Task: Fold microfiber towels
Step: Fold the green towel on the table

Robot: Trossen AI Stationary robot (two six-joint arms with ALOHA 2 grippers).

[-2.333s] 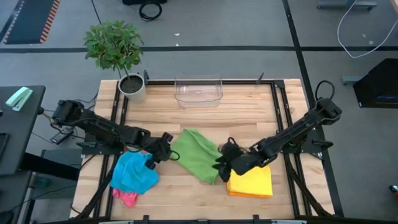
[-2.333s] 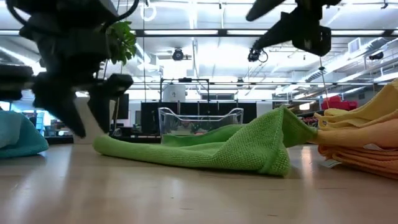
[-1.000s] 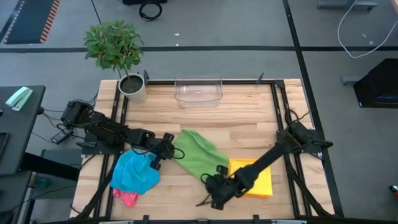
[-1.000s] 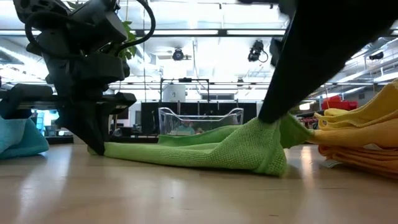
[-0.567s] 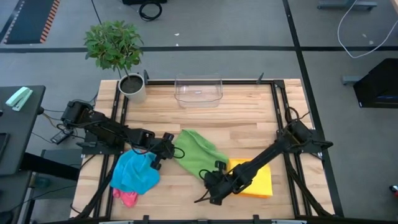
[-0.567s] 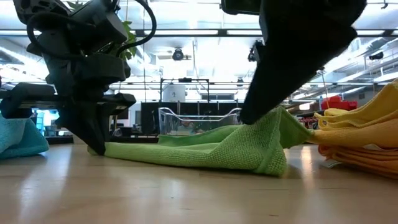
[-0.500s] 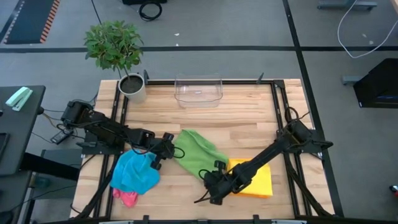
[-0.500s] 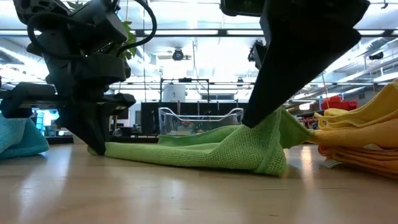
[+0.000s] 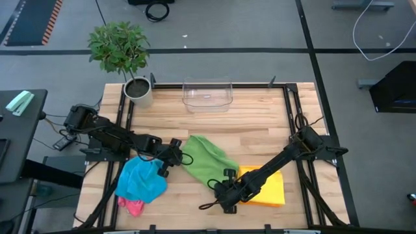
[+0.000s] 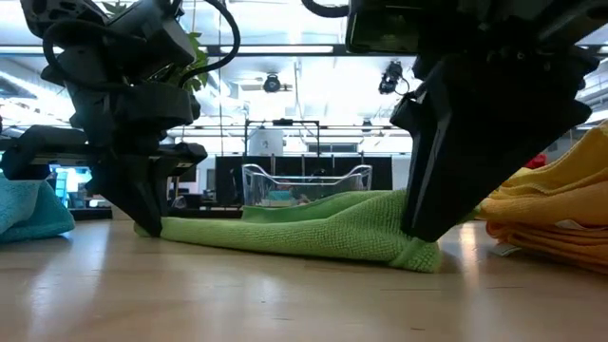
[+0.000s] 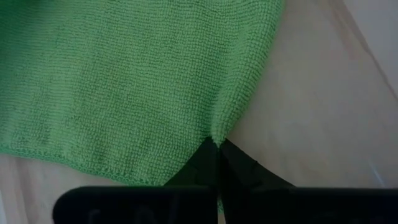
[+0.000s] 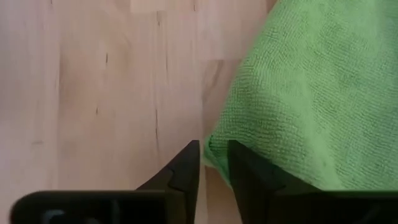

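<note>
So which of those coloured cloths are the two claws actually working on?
The green towel in the middle: the left gripper pinches one edge and the right gripper is at its opposite corner. The blue towel, pink towel and yellow towel lie untouched.

Nubby green cloth [image 9: 207,159] on smooth wooden table [image 9: 260,130].

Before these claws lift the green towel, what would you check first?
1. Left claw shut on the green towel corner: ok.
2. Right claw around the opposite corner: ok, corner sits between its fingers.
3. Right claw fully clamped: not yet.
4. Green towel lying flat: not ok, rumpled.
5. Yellow towel stack apart from the green towel: cannot tell, the right arm covers the gap.
</note>
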